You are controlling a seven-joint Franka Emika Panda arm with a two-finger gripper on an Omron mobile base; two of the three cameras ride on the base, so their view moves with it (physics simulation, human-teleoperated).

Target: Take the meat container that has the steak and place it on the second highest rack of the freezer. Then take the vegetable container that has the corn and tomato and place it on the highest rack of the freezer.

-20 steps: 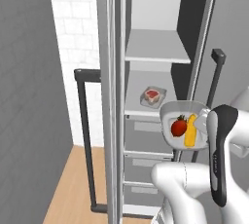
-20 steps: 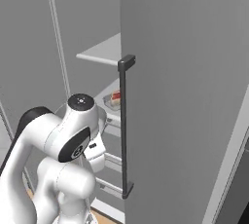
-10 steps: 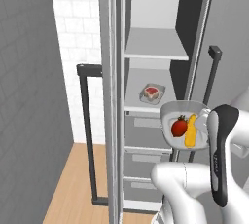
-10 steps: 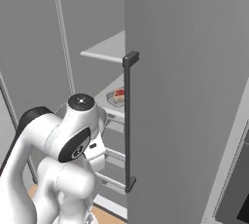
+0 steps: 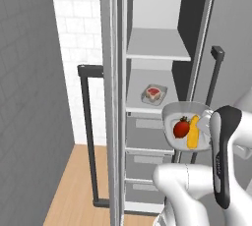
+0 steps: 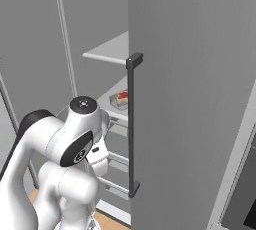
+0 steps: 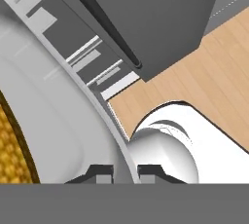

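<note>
Fingers (image 7: pixel 122 172) clamping vegetable container (image 5: pixel 183 117) rim

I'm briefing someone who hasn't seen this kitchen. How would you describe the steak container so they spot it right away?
Find the freezer, the tall narrow grey compartment standing open. Two flat shelves sit above its drawers; on the second highest rack rests a small shallow container. It holds a red steak with a pale edge, unlike the tray in front of the shelves, which carries the corn and tomato.

Glossy white rounded arm (image 6: pixel 60 174) — dark joint caps (black inset band along one link)
</note>
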